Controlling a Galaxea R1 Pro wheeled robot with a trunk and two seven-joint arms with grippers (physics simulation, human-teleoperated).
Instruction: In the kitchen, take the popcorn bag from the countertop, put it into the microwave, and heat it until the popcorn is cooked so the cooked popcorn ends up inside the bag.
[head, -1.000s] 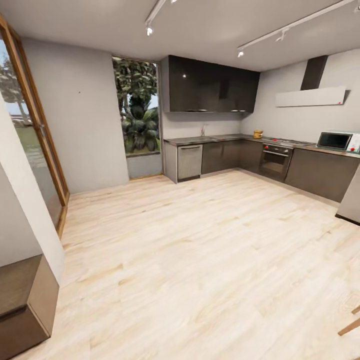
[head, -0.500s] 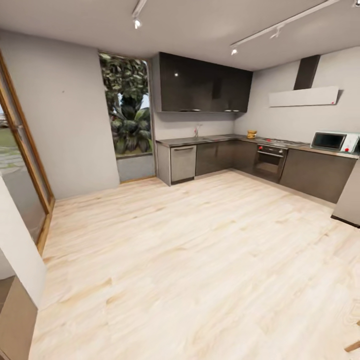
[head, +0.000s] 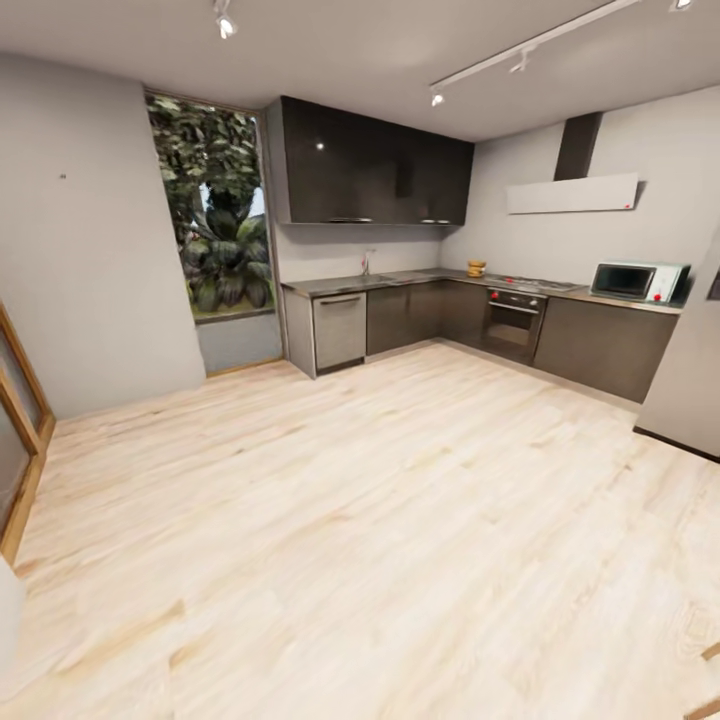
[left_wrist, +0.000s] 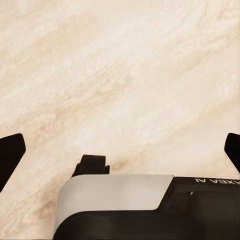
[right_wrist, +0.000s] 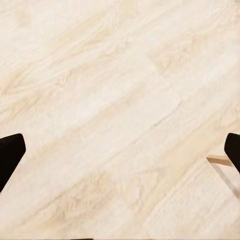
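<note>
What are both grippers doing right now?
Left gripper: open, holding nothing, over the wood floor.
Right gripper: open, holding nothing, over the floor.

the right pincer (right_wrist: 120, 150), its fingers (right_wrist: 9, 152) spread wide, hangs over pale wood floor (right_wrist: 110, 90).

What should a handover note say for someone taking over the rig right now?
Left gripper: open, empty, over bare wood floor.
Right gripper: open, empty, also over floor.
Popcorn bag: small tan shape on the countertop beside the hob, far across the room.
Microwave: on the counter's right end, door shut.
Done: nothing handled yet.
Left: drive to the counter, pick up the bag, open the microwave, load it, heat.
</note>
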